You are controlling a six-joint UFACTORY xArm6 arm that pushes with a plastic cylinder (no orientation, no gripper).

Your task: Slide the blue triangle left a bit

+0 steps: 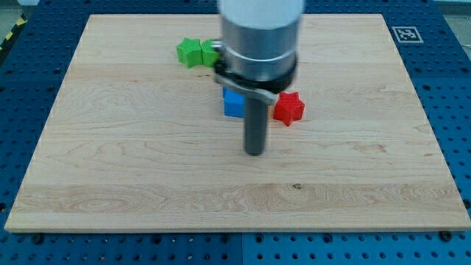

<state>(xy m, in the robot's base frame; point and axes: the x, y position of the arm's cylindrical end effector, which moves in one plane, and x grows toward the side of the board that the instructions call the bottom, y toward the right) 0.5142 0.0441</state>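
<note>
My tip (255, 152) sits on bare wooden board (110, 169), just below centre; plain rod, nothing to spread, press or pinch. Blue block (233, 103) lies just above tip, slightly to view's left, apart from it; shape unclear, upper part hidden behind arm body (259, 37). Red star-like block (289, 108) just right of rod. Two green blocks (190, 52) (210, 51) touch near view's top, right one partly hidden
</note>
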